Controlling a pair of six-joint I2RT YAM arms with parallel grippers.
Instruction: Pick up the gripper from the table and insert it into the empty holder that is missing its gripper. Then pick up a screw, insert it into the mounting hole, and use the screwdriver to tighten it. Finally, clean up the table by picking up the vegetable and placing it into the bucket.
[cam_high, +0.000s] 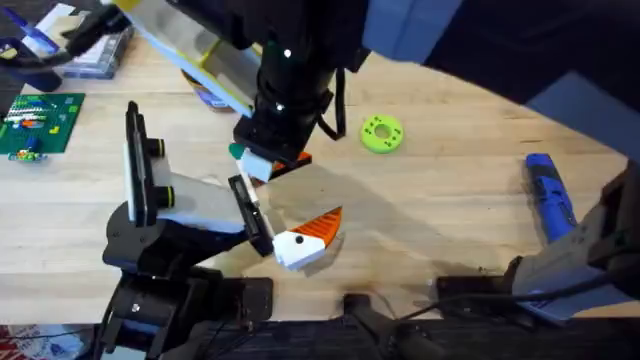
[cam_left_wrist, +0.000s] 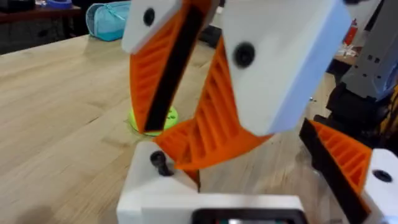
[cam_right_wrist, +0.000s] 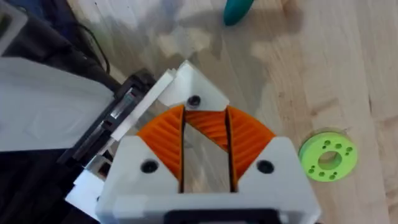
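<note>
Holder (cam_high: 185, 198) is the end of the left arm, above the table (cam_high: 440, 210); a blue screwdriver (cam_high: 548, 190) lies far right. The right gripper (cam_right_wrist: 205, 121) clenches the small white gripper (cam_right_wrist: 199, 87) beside the holder's black plate. The left gripper (cam_left_wrist: 211, 208) is open.

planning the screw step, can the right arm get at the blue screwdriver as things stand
Probably yes. The blue screwdriver lies by itself on bare table on the right side, close beside the right arm, with nothing on it or across it.
</note>
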